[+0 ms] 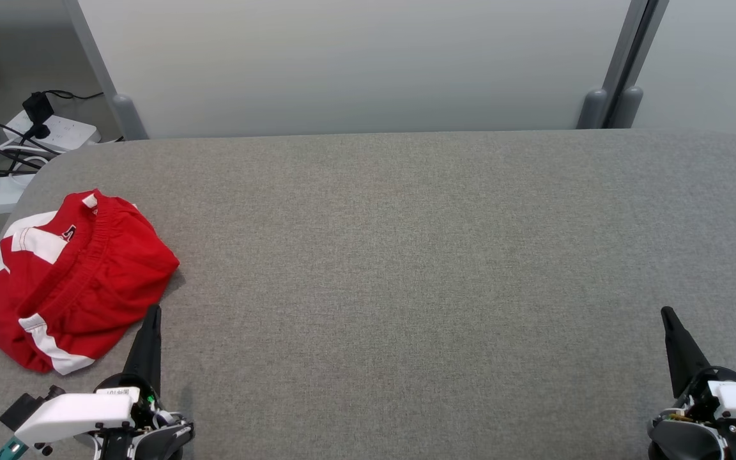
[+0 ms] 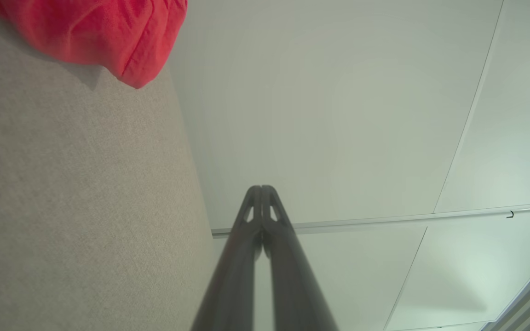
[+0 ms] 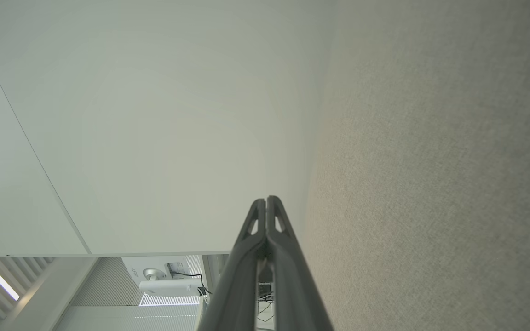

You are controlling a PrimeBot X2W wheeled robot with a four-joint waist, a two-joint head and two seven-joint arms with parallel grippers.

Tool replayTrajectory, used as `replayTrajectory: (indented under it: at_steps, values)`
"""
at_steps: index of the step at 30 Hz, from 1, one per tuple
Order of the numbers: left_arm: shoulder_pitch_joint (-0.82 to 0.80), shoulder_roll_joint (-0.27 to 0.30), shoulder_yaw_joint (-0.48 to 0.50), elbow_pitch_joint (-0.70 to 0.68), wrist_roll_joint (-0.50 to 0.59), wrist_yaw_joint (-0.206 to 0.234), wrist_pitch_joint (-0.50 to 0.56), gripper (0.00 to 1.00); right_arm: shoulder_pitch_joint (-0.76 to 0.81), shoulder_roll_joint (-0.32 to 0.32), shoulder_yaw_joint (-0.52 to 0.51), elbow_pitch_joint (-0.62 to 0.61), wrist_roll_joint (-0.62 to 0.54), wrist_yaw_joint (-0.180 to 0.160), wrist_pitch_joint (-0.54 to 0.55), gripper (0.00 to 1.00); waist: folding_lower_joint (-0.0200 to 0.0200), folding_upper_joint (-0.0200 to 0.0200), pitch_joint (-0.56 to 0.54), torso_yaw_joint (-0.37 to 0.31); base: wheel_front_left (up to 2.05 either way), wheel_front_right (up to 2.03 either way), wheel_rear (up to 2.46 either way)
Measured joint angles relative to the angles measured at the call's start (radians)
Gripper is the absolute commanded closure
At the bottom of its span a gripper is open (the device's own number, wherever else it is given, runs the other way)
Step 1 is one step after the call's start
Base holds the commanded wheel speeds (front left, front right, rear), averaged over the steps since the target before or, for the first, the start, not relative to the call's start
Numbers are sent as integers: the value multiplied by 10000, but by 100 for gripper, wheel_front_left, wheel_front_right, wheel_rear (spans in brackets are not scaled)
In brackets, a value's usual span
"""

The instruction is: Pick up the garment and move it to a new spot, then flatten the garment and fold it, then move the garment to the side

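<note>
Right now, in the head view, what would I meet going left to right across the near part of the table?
red garment → left gripper, fingers shut → bare stretch of grey table → right gripper, fingers shut

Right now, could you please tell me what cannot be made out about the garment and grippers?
The garment: head view, its own folds hide its shape and black print.
Left wrist view: it is blurred, cut off by the top edge.
The right gripper: head view, body cut off by the bottom edge.
</note>
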Motion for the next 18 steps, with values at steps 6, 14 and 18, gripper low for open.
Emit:
replayTrajectory:
  at_steps: [6,14,18]
  values:
    - [0,0,0,0,0,0,0,100,0,0,0,0,0,0,0,100,0,0,0,0,0,0,0]
    - [0,0,0,0,0,0,0,100,0,0,0,0,0,0,0,100,0,0,0,0,0,0,0]
    - [0,0,0,0,0,0,0,100,0,0,0,0,0,0,0,100,0,0,0,0,0,0,0]
